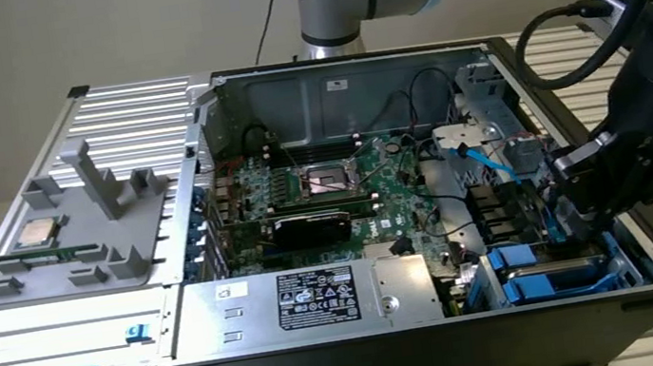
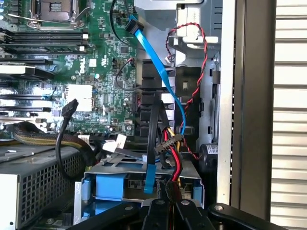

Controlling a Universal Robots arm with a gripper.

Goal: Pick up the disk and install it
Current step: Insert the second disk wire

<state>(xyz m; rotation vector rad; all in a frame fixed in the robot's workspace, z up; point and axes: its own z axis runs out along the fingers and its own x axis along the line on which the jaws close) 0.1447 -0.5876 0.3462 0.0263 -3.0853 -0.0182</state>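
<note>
Open tower case (image 1: pixel 448 315) lies on its side on the slatted bench (image 1: pixel 14 328), side panel off so the inside is reachable from above; green motherboard (image 1: pixel 341 190) fills the middle, empty CPU socket (image 1: pixel 329 179) near its centre; big silver box with a black label (image 1: pixel 317 299), likely the power supply, sits along the near edge.

Grey fixture tray (image 1: pixel 78 237) rests on the bench at the exterior view's left, outside the case, holding a small square silver chip (image 1: pixel 41 230) in its own pocket, presumably staged there to keep parts in known spots.

Arm's black pincer (image 1: pixel 596 188) is down inside the case at the exterior view's right, over the drive bay corner; finger roots (image 2: pixel 168 213) read as pressed together in the wrist view; it is shut.

The disk (image 1: pixel 558 280), going by its bright blue carrier, sits low in the drive cage at the near right corner, just beside the pincer; in the wrist view the blue carrier (image 2: pixel 110 184) lies inside the metal cage, looks seated or nearly so; a blue data cable (image 2: pixel 160 72) and red-yellow power wires (image 2: pixel 177 160) hang over it, routed toward the bay.
</note>
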